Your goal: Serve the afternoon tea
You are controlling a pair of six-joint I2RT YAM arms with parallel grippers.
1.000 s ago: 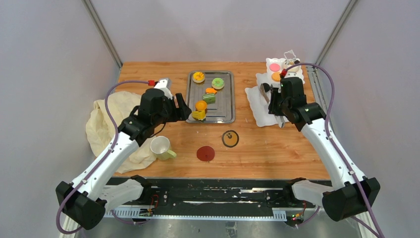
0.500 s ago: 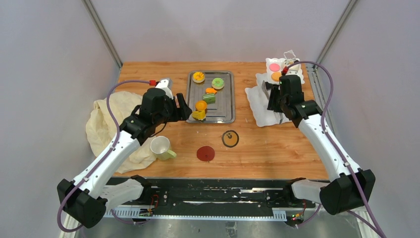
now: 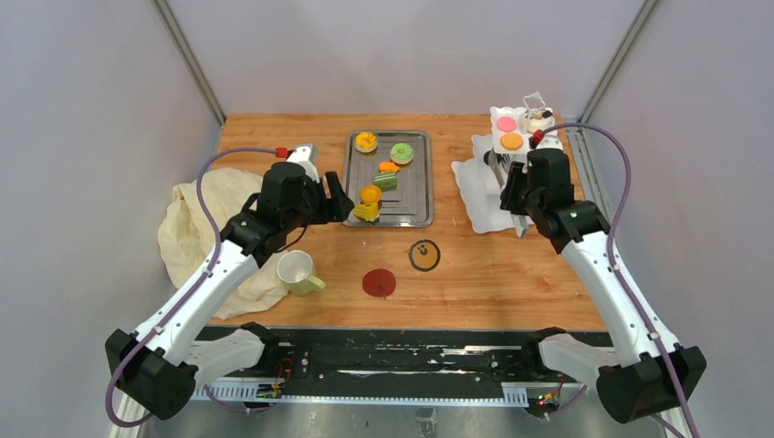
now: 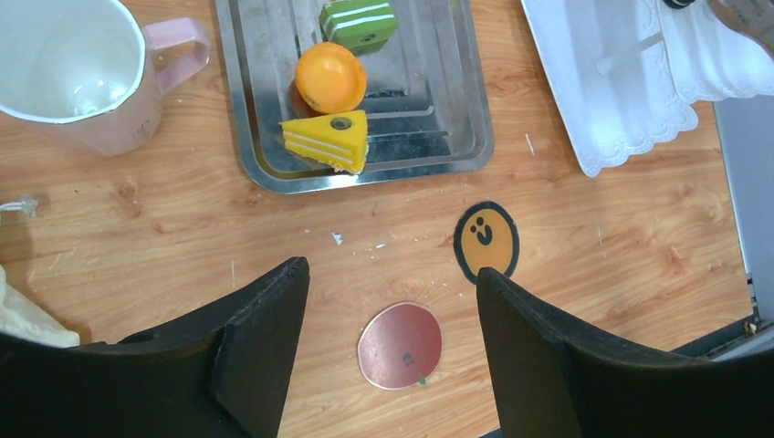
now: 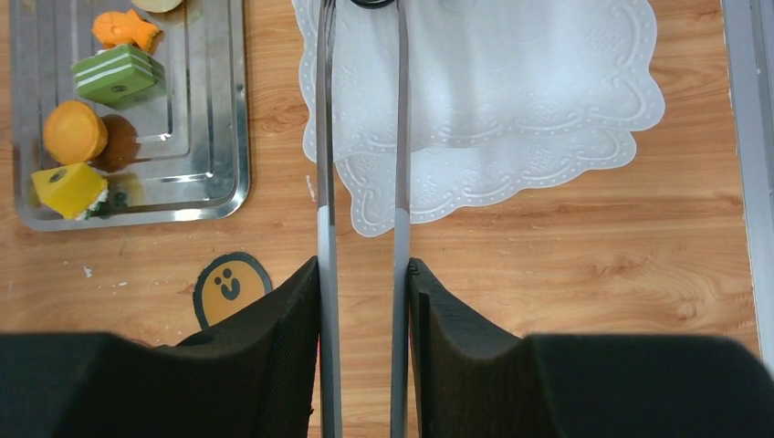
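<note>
Pastries lie on the steel tray (image 3: 419, 193): a green donut (image 3: 402, 152), an orange tart (image 4: 329, 77), a yellow cake wedge (image 4: 327, 139) and a green cake (image 4: 359, 20). The white tiered stand (image 3: 525, 130) at the back right holds a pink disc (image 3: 506, 122) and another orange tart (image 3: 512, 140). My left gripper (image 4: 392, 292) hovers open and empty by the tray's near left corner. My right gripper (image 5: 363, 274) is shut on the metal tongs (image 5: 326, 182), whose tips point across the white doily (image 5: 511, 109) towards the stand. A pale mug (image 3: 295, 271) stands near the front left. A pink-handled mug (image 4: 73, 73) stands left of the tray.
A cream cloth (image 3: 205, 224) is bunched along the table's left edge, partly under the left arm. The smiley orange coaster (image 3: 424, 255) lies mid-table, right of the red coaster (image 3: 379, 282). Grey walls close in both sides of the table.
My right arm has barely shifted, with the tongs still in its grip. The left arm has not moved.
</note>
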